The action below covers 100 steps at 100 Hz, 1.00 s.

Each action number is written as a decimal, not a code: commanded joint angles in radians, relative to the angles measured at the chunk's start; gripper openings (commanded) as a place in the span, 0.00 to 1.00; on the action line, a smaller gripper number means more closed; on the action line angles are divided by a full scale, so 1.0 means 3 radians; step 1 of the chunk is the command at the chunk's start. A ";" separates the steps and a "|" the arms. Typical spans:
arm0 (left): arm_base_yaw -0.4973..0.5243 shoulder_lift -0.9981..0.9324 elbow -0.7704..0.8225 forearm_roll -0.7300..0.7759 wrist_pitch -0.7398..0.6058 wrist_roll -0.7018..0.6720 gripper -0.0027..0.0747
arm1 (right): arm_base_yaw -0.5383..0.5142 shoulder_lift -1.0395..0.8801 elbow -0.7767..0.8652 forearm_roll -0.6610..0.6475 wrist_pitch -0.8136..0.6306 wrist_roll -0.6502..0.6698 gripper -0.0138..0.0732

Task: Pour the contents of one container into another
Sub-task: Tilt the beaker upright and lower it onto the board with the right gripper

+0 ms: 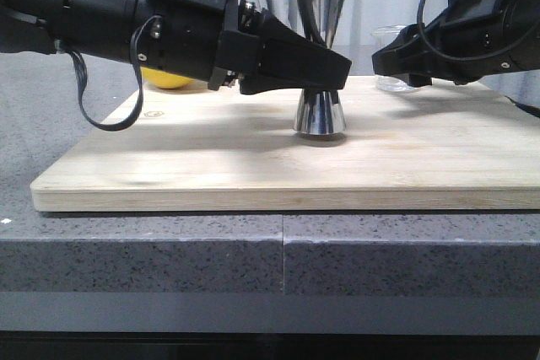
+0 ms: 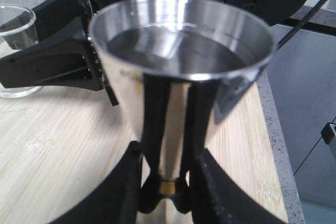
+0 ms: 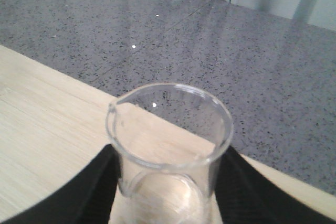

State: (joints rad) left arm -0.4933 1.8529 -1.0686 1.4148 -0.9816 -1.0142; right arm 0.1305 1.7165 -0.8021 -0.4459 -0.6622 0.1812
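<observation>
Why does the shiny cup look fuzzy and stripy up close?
In the left wrist view the jigger sits so near the lens that it blurs, and its polished side mirrors the dark fingers as stripes; the front view shows it sharper, casting a soft shadow on the board.

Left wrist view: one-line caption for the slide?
Left gripper clamps the steel jigger at its gold-banded waist, liquid in its upper cone; glass beaker behind on the bamboo board.

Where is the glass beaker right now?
In the front view the beaker stands upright on the far right of the wooden board, behind the right gripper, whose fingers flank it, and right of the steel jigger.
</observation>
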 commanded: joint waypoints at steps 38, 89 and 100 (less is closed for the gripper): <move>0.0005 -0.0195 -0.0107 -0.0103 -0.0197 -0.0032 0.01 | -0.0023 -0.0074 -0.0074 -0.0022 -0.0214 0.0003 0.50; 0.0005 -0.0195 -0.0107 -0.0103 -0.0197 -0.0032 0.01 | -0.0023 -0.0081 -0.0074 -0.0022 -0.0203 0.0003 0.74; 0.0005 -0.0195 -0.0107 -0.0103 -0.0197 -0.0032 0.01 | -0.0023 -0.0092 -0.0074 -0.0022 -0.0224 0.0003 0.75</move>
State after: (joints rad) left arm -0.4933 1.8529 -1.0686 1.4155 -0.9816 -1.0142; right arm 0.1305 1.7277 -0.8021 -0.4556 -0.6542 0.1828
